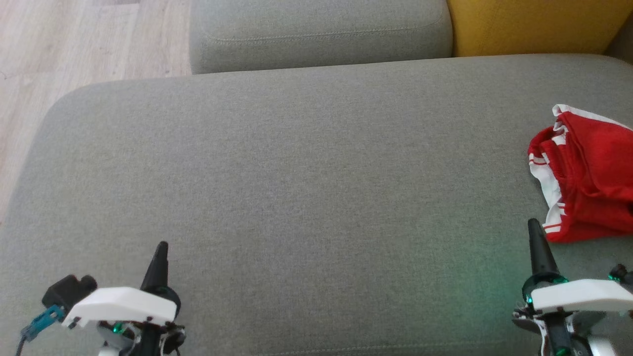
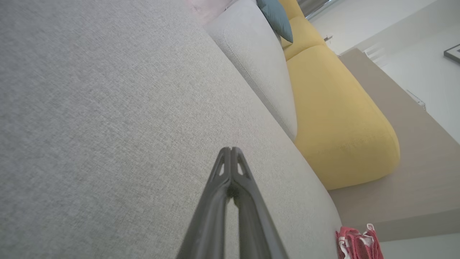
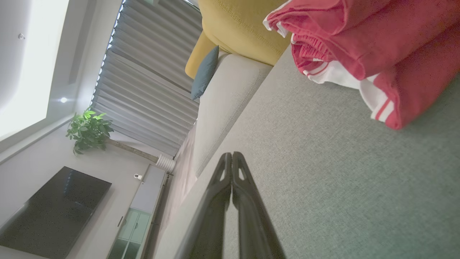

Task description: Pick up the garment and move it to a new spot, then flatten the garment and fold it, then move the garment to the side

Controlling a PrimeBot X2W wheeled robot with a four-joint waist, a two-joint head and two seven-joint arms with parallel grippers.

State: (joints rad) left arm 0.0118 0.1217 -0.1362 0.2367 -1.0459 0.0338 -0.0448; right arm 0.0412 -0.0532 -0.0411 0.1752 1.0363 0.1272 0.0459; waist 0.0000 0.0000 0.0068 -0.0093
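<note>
**Two closed grippers above a grey seat**

Largest is the grey seat cushion point(image 1: 306, 188), spreading ahead of both grippers. A grey back cushion point(image 1: 316, 34) and a yellow cushion point(image 1: 534, 24) lie beyond it, far ahead of the fingertips. Next in size, the red garment point(image 1: 588, 178) with white trim lies folded on the seat. It is just ahead and to the right of the right gripper point(image 1: 533, 225), apart from it, and well apart from the left gripper point(image 1: 162, 245). Both grippers have their fingers pressed together and hold nothing.
</note>
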